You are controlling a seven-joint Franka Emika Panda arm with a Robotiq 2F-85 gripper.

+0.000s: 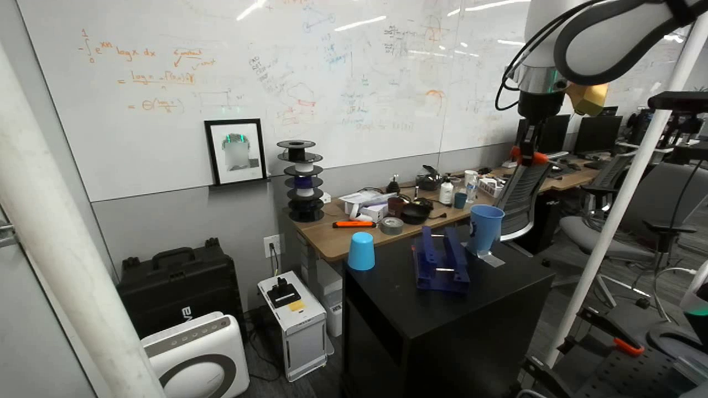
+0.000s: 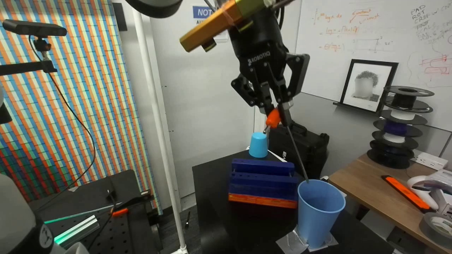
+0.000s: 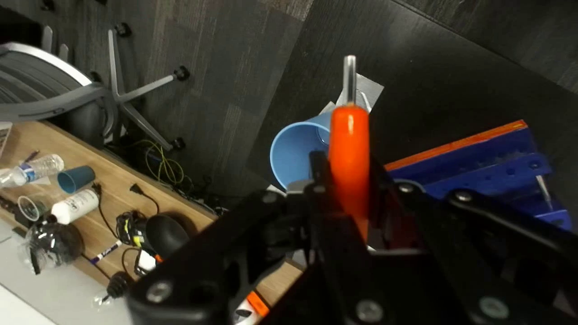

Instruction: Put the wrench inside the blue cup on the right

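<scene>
My gripper [image 1: 529,150] is shut on an orange-handled wrench with a metal shaft, gripping its handle [image 2: 273,118], also in the wrist view [image 3: 349,140]. A short metal end sticks out of the handle. A long thin shaft slants down to the far rim of the upright blue cup [image 2: 319,215] in an exterior view; whether its tip is inside or behind the rim I cannot tell. That cup [image 1: 485,228] stands open side up, at the right in an exterior view, below the gripper, and partly behind the handle in the wrist view [image 3: 293,151]. An upside-down sky-blue cup [image 1: 361,251] stands on the far corner.
A bulky navy-blue holder [image 2: 263,183] stands on the black cabinet top [image 1: 398,298] between the two cups. Clear tape [image 1: 490,258] lies at the upright cup's base. A wooden desk [image 1: 323,237] with tape, bottles and a spool stack [image 1: 304,182] is alongside.
</scene>
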